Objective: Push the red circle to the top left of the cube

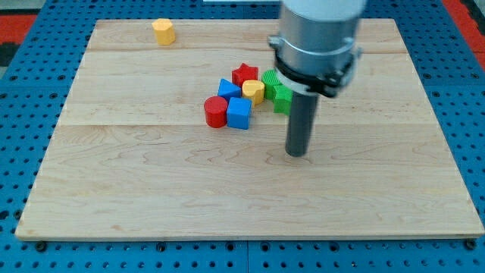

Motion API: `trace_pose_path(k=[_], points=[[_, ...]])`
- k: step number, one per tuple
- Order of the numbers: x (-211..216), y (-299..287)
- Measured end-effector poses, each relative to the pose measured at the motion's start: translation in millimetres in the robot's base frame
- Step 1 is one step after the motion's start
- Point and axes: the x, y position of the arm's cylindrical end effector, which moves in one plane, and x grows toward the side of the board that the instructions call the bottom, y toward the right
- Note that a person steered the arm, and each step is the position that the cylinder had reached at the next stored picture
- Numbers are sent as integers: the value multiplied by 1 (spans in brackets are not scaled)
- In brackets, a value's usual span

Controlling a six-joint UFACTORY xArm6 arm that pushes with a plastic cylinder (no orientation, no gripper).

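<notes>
You've got the wooden board [151,189] with one cluster of blocks a bit above its middle, nearer the top edge than the bottom. Red circle [215,112] sits at the cluster's left end, touching the blue cube [239,114] on the cube's left side, about level with it. A second blue block [228,89], shape unclear, is just above those two. Red star [245,73] is at the cluster's top. Yellow block [254,92], looks heart-like, sits in the centre touching its neighbours. Two green blocks on the right end: one [271,79] higher, one [282,98] lower, both partly hidden by the arm, shapes not clear. A lone yellow block [163,31] stands well apart near the top left corner. Your tip [296,154] rests on the board below and right of the cluster, near the lower green block but apart from it, well apart from the red circle. No fingers on this rig, just a plain rod, so nothing is grasped.
</notes>
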Motion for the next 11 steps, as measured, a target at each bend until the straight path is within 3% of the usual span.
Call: trace_pose_path(k=[1,2,3,4,5,6,8,10,11], points=[[-42,-106],[-82,-145],[-82,-127],[-87,-226],[-115,-245],[-106,-164],[-118,-185],[-122,-111],[-126,-131]])
